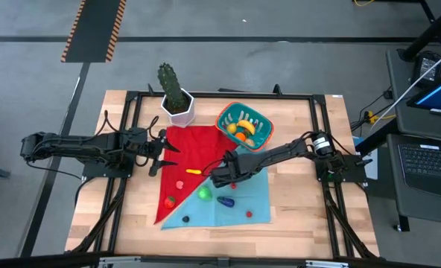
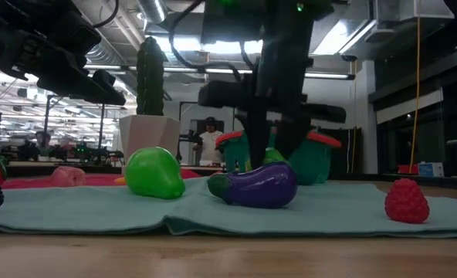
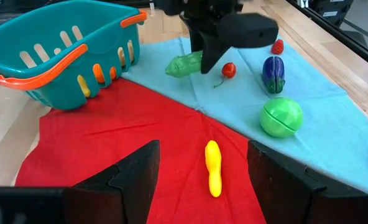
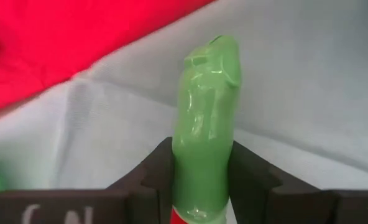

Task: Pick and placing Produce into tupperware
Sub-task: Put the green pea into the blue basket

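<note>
A teal tupperware (image 1: 244,125) with an orange rim stands at the far right of the cloths and holds some produce. My right gripper (image 1: 222,177) hangs over the blue cloth (image 1: 250,190), shut on a long pale green vegetable (image 4: 204,112). On the blue cloth lie a green apple (image 3: 281,116), a purple eggplant (image 3: 273,71), a small red tomato (image 3: 228,70) and a red berry (image 3: 277,46). A yellow piece (image 3: 213,167) lies on the red cloth (image 1: 194,149). My left gripper (image 1: 165,152) waits open at the red cloth's left edge. My right gripper pinches the pale green vegetable between its two fingers (image 4: 156,168), on its two long sides near one end (image 4: 196,158). The fingers come from above, pointing down, and lie across it. The vegetable sticks out to one side (image 3: 183,65), about level, just above the blue cloth.
A tall green cactus in a white pot (image 1: 176,97) stands at the far edge, left of the tupperware. More small produce (image 1: 170,199) lies at the red cloth's near corner. Black frame rails (image 1: 131,134) run along the table's sides.
</note>
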